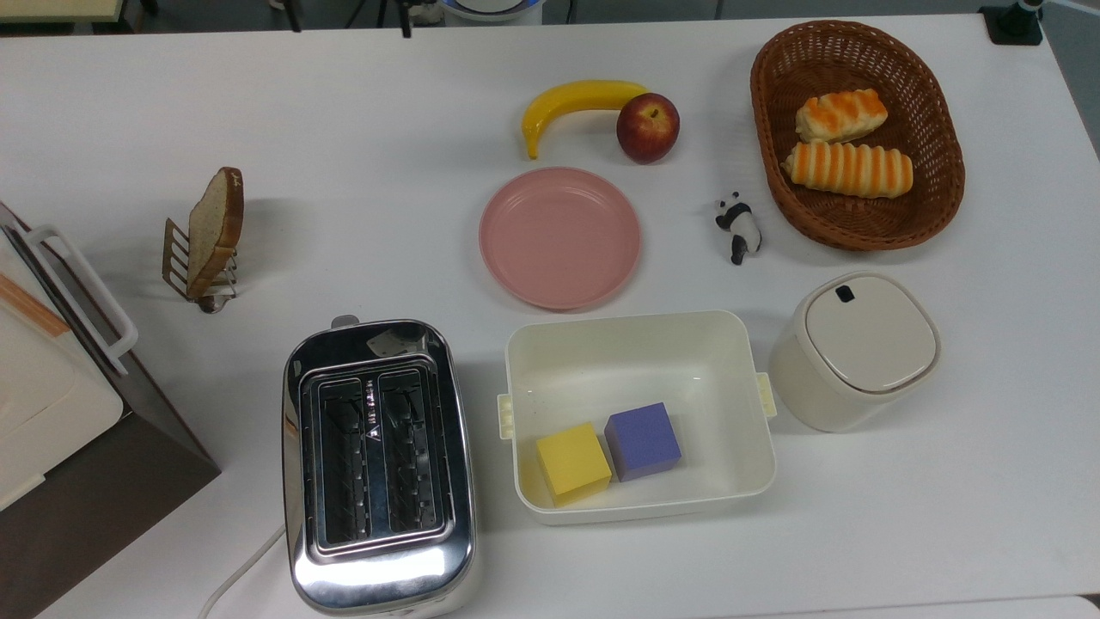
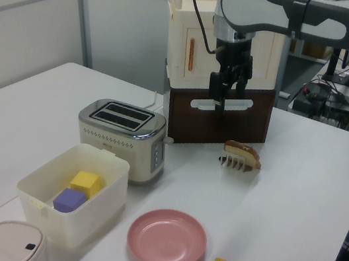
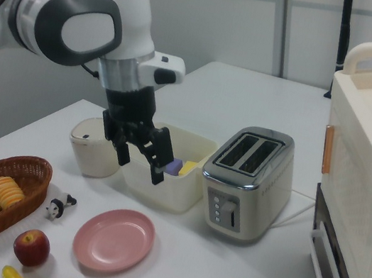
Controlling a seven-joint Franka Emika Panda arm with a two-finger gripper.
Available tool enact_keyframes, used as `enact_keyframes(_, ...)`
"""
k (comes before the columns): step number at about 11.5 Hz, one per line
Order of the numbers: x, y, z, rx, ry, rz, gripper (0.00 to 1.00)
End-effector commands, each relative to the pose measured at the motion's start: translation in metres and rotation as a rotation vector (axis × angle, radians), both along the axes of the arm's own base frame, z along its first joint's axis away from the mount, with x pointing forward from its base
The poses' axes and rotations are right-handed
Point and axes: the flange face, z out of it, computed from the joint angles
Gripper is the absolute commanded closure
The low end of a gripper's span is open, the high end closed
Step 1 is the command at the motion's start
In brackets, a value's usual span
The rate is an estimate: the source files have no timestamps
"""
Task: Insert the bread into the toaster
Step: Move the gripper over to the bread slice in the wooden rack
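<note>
Bread (image 1: pixel 216 225) stands on edge in the small wire rack (image 1: pixel 185 266), its speckled face leaning against the rack's end bars and its rounded crust uppermost. My jaws (image 3: pixel 141 162) hang in the air with nothing in them, the two fingers (image 3: pixel 161 156) spread apart, pointing down at the worktop (image 1: pixel 344 146). In the left view my jaws (image 2: pixel 228 94) hang well above the bread (image 2: pixel 242 148), which sits lower and toward the left view's right of them, on the worktop in front of the brown-based cabinet (image 2: pixel 217 114). The toaster (image 1: pixel 378 464) stands below my jaws and toward the left view's left, its two dark slots facing up and bare, its white cord (image 1: pixel 241 572) trailing off its end. In the right view the toaster (image 3: pixel 245 182) is toward the right view's right of my jaws, and the cream tub (image 3: pixel 184 189) sits just behind them, holding a yellow cube (image 1: pixel 573 461) and a purple cube (image 1: pixel 643 440) side by side. A pink plate (image 3: pixel 114 239) lies beneath my jaws in the right view. Farther off are a banana (image 1: pixel 571 101), an apple (image 1: pixel 648 127) touching its tip, a panda figure (image 1: pixel 738 225), and a wicker basket (image 1: pixel 773 163) with two striped rolls (image 1: pixel 846 168).
</note>
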Motion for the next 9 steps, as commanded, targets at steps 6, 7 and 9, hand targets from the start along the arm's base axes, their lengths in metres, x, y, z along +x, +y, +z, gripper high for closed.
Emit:
enact_keyframes(6, 0.005, -0.059, -0.098, -0.114, 0.042, 0.145, 0.00)
enact_keyframes(7, 0.011, -0.071, -0.118, -0.124, 0.055, 0.147, 0.00)
enact_keyframes(9, 0.025, -0.097, -0.150, -0.169, 0.049, 0.146, 0.04)
